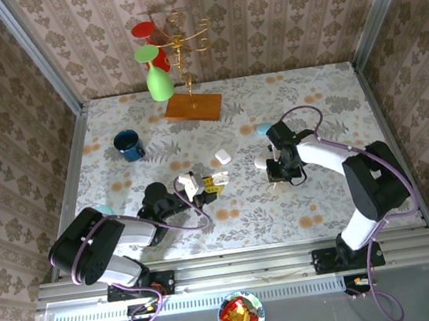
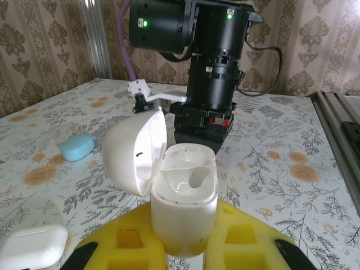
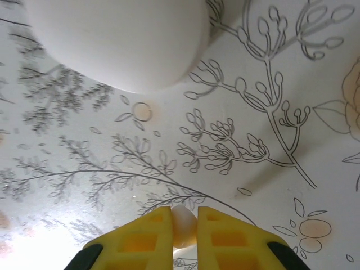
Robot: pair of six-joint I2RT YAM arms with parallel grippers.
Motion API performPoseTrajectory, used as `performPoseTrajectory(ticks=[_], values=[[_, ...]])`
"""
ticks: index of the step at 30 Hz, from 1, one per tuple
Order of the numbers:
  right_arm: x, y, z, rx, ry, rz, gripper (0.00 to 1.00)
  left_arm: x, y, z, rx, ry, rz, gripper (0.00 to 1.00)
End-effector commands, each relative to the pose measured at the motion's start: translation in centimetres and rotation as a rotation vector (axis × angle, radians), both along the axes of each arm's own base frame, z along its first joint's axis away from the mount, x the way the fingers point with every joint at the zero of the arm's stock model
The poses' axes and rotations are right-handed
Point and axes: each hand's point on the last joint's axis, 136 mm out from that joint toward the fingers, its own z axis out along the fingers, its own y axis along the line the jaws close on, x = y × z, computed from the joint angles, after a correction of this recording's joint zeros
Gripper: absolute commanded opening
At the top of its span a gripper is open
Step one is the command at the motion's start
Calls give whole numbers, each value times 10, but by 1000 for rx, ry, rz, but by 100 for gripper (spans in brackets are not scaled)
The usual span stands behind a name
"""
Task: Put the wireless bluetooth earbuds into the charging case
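My left gripper (image 2: pixel 184 212) is shut on the body of a white charging case (image 2: pixel 185 208), held upright. Its lid (image 2: pixel 134 153) hangs open to the left and the wells inside look empty. In the top view this gripper (image 1: pixel 202 190) hovers over the table's near middle. My right gripper (image 3: pixel 184 214) points down at the tablecloth and is shut on a tiny white earbud (image 3: pixel 183 226). In the top view it stands (image 1: pixel 278 174) to the right of the left one, beside a closed white case (image 1: pixel 262 162), which looms just ahead of its fingers (image 3: pixel 118 39).
Another closed white case (image 1: pixel 223 156) and a teal case (image 1: pixel 264 128) lie mid-table. A teal object (image 1: pixel 104 210) sits by my left arm. A blue mug (image 1: pixel 129 145) stands at the back left. A wooden-based rack (image 1: pixel 193 106) holding a green glass (image 1: pixel 159 81) stands at the back centre.
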Motion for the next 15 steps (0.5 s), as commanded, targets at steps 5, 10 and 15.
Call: performPoseTrajectory(ticks=[5, 10, 15], values=[[13, 22, 42, 35, -226, 139, 14, 3, -2, 8, -16, -45, 2, 5], [20, 38, 77, 44, -446, 245, 17, 2, -3, 8, -15, -42, -1, 5], [17, 59, 113, 91, -643, 321, 17, 4, -2, 6, -12, -36, 7, 5]])
